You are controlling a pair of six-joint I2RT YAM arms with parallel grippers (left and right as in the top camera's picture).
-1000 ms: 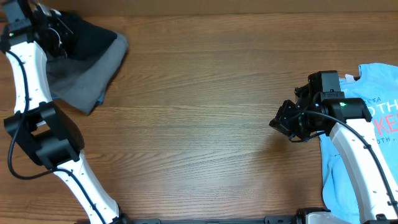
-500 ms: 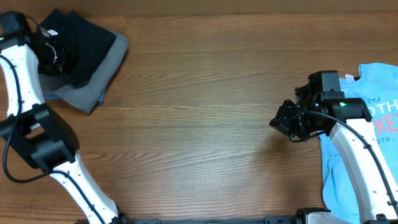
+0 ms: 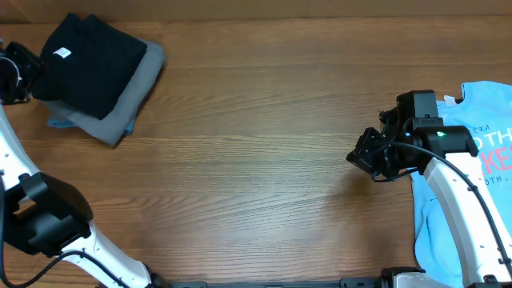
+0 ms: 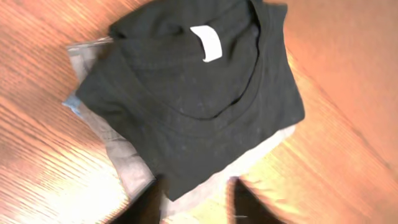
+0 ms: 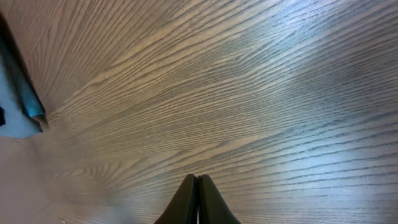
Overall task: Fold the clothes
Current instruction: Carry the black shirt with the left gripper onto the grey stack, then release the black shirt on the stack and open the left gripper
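1. Starting at the far left: the left gripper hangs just off the left edge of the folded stack, fingers partway apart, nothing in them.
2. The black T-shirt sits folded on top with its white neck label facing up. The grey shorts stick out underneath on the right and near sides.
3. The right gripper hovers over the wooden table, right of the middle. Its fingers are pinched fully together and hold nothing.
4. The light blue printed tee lies spread out at the right edge, partly under the right arm.
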